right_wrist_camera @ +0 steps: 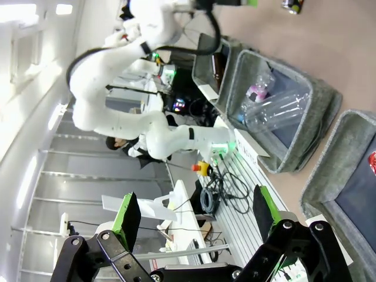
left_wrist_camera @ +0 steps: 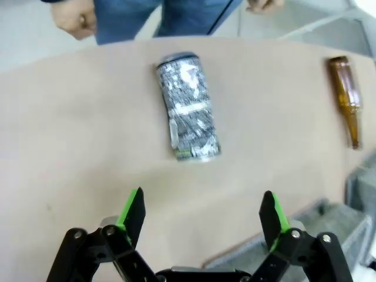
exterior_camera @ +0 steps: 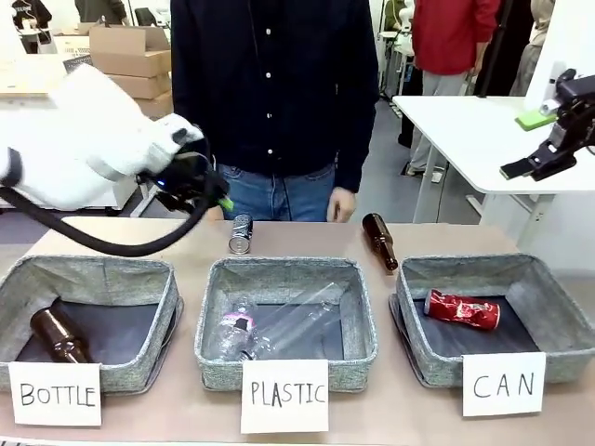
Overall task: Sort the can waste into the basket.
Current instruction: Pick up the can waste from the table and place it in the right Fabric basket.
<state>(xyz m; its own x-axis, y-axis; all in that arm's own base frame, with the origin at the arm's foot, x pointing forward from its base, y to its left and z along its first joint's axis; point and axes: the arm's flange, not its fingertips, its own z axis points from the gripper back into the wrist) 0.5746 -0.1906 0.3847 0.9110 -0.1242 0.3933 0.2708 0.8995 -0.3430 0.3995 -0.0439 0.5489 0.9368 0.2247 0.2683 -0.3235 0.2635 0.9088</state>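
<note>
A dark can (exterior_camera: 241, 233) with silver ends lies on its side on the table behind the middle basket. In the left wrist view this can (left_wrist_camera: 188, 114) lies just beyond my fingertips. My left gripper (exterior_camera: 209, 195) (left_wrist_camera: 202, 217) hovers open above the table, to the left of the can and apart from it. A dented red can (exterior_camera: 462, 309) lies inside the grey basket (exterior_camera: 558, 307) marked "CAN" at the right. My right gripper (exterior_camera: 535, 165) (right_wrist_camera: 197, 217) hangs open and holds nothing, high above and behind that basket (right_wrist_camera: 329, 182).
A brown bottle (exterior_camera: 379, 240) (left_wrist_camera: 345, 100) lies on the table behind the CAN basket. The PLASTIC basket (exterior_camera: 284, 367) holds a clear bottle, the BOTTLE basket (exterior_camera: 93, 279) a brown bottle. A person (exterior_camera: 279, 84) stands at the far edge, hands near the table.
</note>
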